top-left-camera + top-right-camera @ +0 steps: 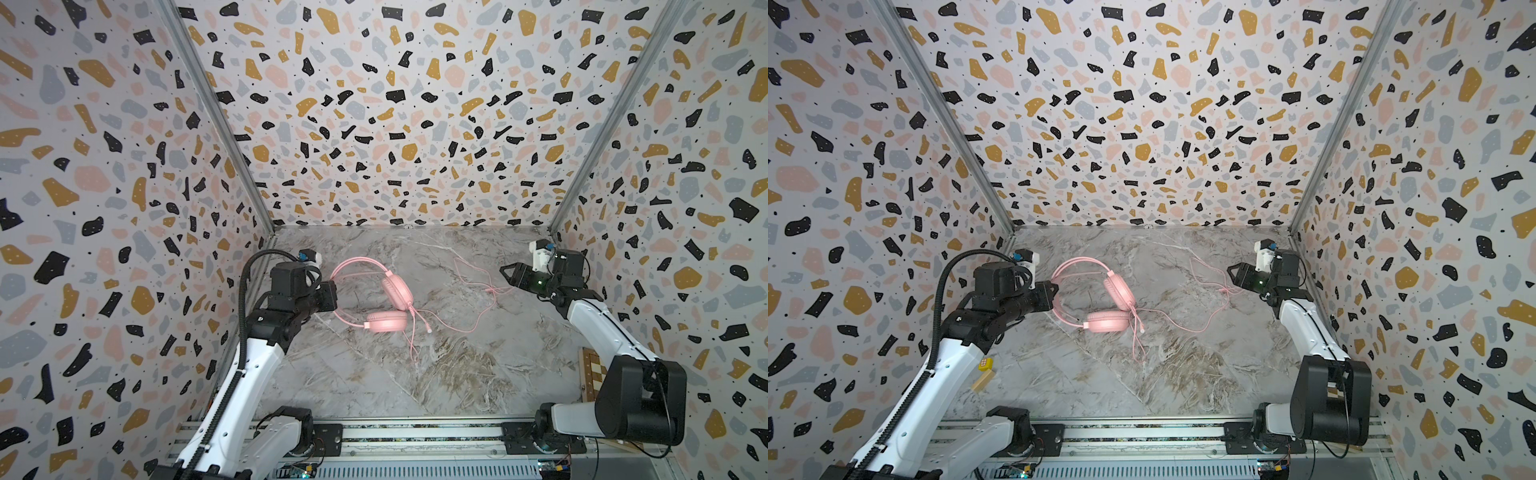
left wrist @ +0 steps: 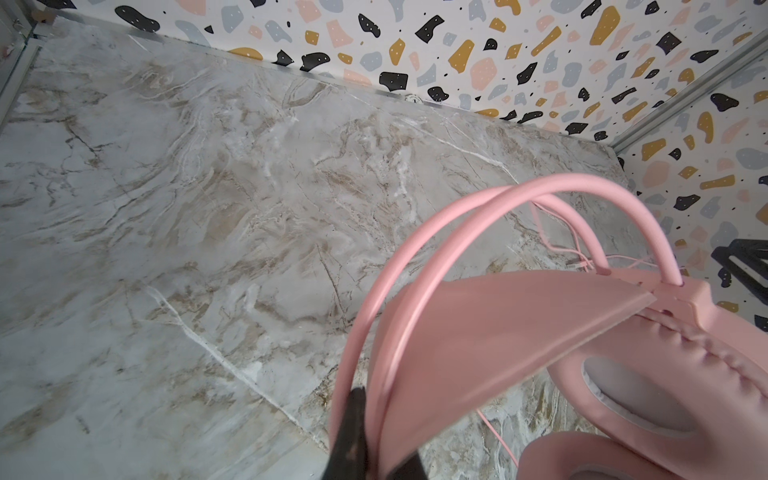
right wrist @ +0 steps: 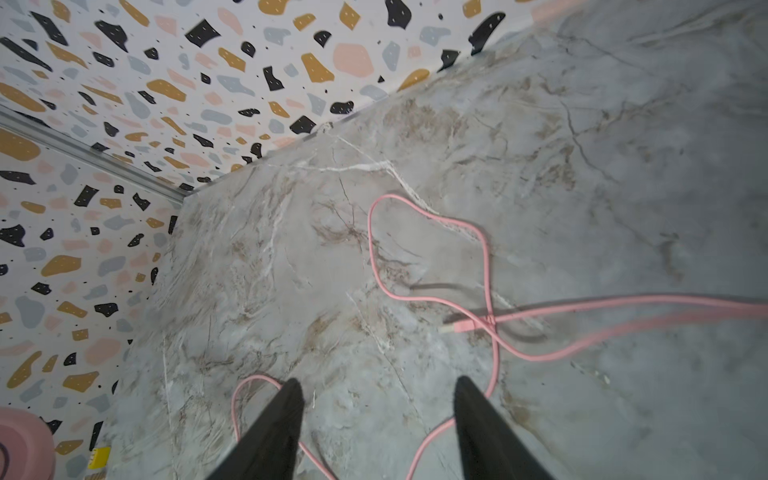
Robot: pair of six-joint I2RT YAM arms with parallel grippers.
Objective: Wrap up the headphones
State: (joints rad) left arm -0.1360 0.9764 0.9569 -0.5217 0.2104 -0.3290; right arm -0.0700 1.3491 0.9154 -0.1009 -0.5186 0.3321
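Left gripper (image 2: pixel 372 449) pinches the headband (image 2: pixel 590 179) of the headphones (image 1: pixel 387 322), which hang centre-left in a top view above the worktop (image 1: pixel 457 374). Right gripper (image 3: pixel 378 384) stands spread and empty above the loose cable (image 3: pixel 491 320).

Risk: the crossed loops may knot when pulled, and the pinch on the thin headband may slip.

Count: one pair of headphones, two earcups (image 1: pixel 395 289), one cable, one plug (image 3: pixel 461 326), two grippers.
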